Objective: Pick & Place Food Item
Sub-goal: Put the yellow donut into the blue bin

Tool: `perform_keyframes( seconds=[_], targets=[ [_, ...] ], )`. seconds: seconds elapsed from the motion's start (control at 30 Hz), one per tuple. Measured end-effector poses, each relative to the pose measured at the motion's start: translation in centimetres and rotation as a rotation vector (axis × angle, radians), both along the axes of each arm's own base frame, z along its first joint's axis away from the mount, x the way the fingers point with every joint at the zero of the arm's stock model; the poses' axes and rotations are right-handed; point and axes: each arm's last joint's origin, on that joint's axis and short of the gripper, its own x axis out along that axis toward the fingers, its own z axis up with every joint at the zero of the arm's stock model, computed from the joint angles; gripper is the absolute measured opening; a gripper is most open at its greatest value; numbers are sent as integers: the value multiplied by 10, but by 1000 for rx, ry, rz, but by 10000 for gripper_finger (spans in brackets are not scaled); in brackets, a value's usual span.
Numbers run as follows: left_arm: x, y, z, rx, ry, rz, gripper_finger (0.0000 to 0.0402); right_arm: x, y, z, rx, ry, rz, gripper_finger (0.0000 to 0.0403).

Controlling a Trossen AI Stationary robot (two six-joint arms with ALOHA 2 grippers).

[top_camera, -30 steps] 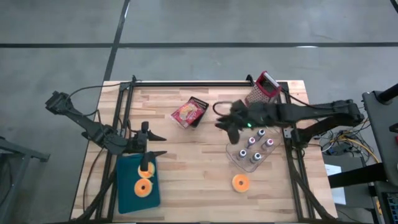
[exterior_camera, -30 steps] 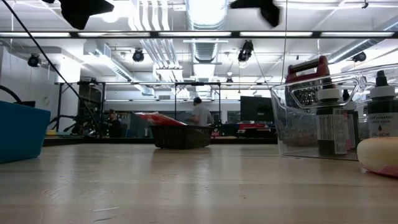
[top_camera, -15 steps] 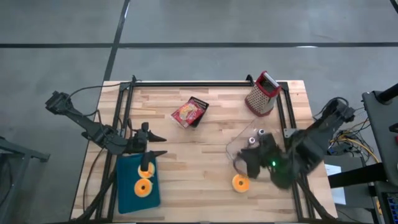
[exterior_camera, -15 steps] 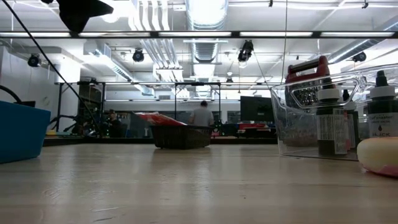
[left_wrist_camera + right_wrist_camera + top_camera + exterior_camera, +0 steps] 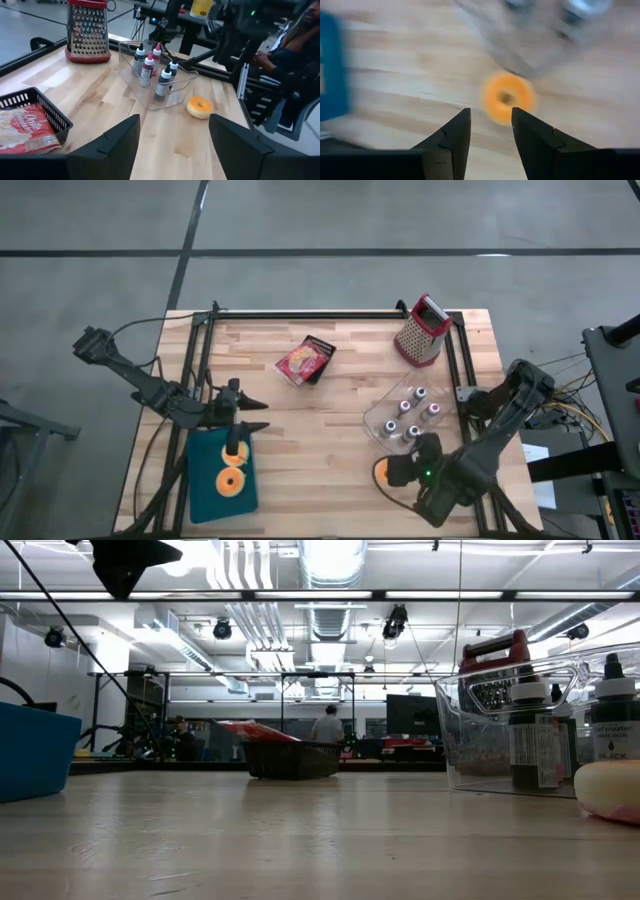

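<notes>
Hovering above the loose orange donut (image 5: pixel 384 471) near the table's (image 5: pixel 330 450) front edge, our right gripper (image 5: pixel 399 473) has its fingers parted, grasping nothing. Our left gripper (image 5: pixel 243 412) waits spread wide over the blue tray (image 5: pixel 205 480) holding two donuts. Bare wooden planks lie between tray and clear bottle bin (image 5: pixel 385 425).

Doughnut (image 5: pixel 382 470) half hidden under right end effector (image 5: pixel 400 473); bottles (image 5: pixel 570 11) blurred
</notes>
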Motion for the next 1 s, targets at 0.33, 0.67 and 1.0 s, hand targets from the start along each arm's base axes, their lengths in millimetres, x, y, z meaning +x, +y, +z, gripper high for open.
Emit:
perform_keyframes(
  seconds=[0.33,0.67,1.0],
  targets=[
    [0,0,0,-3,-2,-3,243,7,4,-17,-59,70,48,139],
    [0,0,-1,-7,0,-5,243,18,9,-22,-126,-38,201,139],
    [0,0,-1,-31,0,2,243,16,-3,-56,123,176,-4,139]
  ],
)
